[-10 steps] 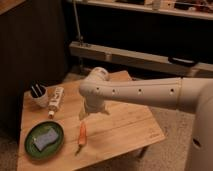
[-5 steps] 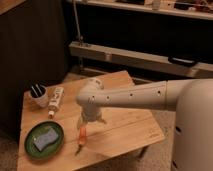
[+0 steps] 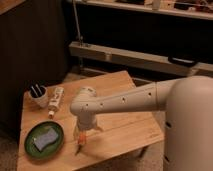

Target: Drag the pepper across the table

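Note:
The small orange pepper (image 3: 80,141) lies on the light-wood table (image 3: 125,125) near its front edge, its darker tip pointing toward the front. The white arm reaches down over the table, and my gripper (image 3: 82,133) is right over the pepper's upper end, covering part of it. Only the lower part of the pepper shows below the gripper.
A green plate (image 3: 59,145) holding a grey-blue sponge (image 3: 44,139) sits at the front left, close to the pepper. A white tube with a reddish tip (image 3: 56,100) and a white cup (image 3: 37,95) with dark items stand at the back left. A dark cabinet stands behind.
The arm has swung down and forward from above the table's middle, bringing the gripper onto the pepper. The pepper stays in about the same place.

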{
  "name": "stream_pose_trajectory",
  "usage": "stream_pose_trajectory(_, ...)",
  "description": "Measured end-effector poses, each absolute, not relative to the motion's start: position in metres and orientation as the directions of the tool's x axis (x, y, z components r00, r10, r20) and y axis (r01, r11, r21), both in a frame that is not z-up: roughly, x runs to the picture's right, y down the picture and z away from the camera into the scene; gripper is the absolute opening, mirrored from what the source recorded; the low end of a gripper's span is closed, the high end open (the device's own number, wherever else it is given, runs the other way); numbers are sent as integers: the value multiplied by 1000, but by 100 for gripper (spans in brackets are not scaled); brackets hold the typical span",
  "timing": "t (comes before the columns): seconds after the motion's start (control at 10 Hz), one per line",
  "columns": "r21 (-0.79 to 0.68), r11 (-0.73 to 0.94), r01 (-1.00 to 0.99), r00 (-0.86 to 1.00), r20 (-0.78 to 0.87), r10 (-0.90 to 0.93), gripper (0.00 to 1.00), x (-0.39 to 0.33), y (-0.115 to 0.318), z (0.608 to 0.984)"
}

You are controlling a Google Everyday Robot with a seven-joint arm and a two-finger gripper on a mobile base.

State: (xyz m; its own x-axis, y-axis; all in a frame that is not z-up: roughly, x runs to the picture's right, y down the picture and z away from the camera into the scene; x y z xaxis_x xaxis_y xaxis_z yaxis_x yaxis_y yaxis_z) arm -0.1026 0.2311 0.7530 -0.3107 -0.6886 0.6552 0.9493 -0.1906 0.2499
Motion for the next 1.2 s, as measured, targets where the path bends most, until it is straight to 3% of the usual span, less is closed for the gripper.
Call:
stream_pose_trajectory(0.7,266,-209,941,-336,666,-666,80,-117,237,771)
stream_pose_trajectory(0.8,265,-209,941,-336,668,-664,76,-117,236,774)
stream_pose_trajectory(1.2,263,-219,940,-341,676,-653,41,-117,239,783)
